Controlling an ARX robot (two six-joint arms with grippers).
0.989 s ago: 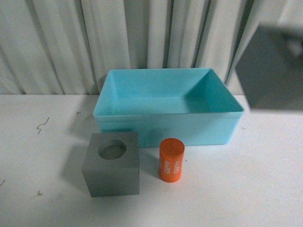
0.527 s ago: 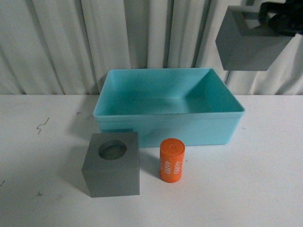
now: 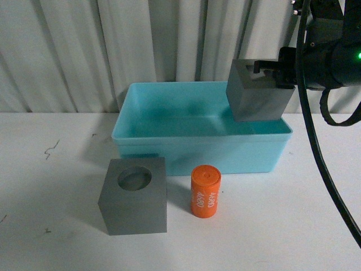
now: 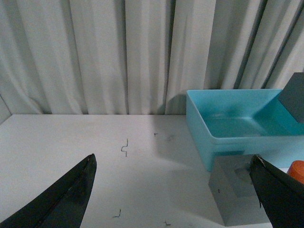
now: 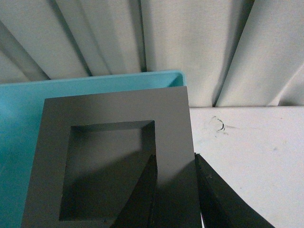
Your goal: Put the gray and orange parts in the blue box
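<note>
The step in hand is the placing of the first part. The right end effector [image 3: 266, 72] is closed on the gray cube with the square recess [image 3: 256, 101]. In the right wrist view one finger sits inside the recess and the other outside, so that they pinch one wall of the cube between them. The cube hangs in the air, slightly tilted, above the right end of the blue box [image 3: 197, 149], and it does not touch the box. The right wrist view shows it near a corner of the box, with one edge about level with the rim there, so it is not sure that the whole cube is inside the outline of the rim. The next move is the release, almost at once, near the right end of the box. The left end effector [image 4: 172, 161] is wide open and holds nothing. The gray cube with the round recess [image 3: 135, 203] and the orange cylinder [image 3: 205, 192] stand on the desk [image 3: 282, 226] in front of the box, near each other but apart, not yet placed.
</note>
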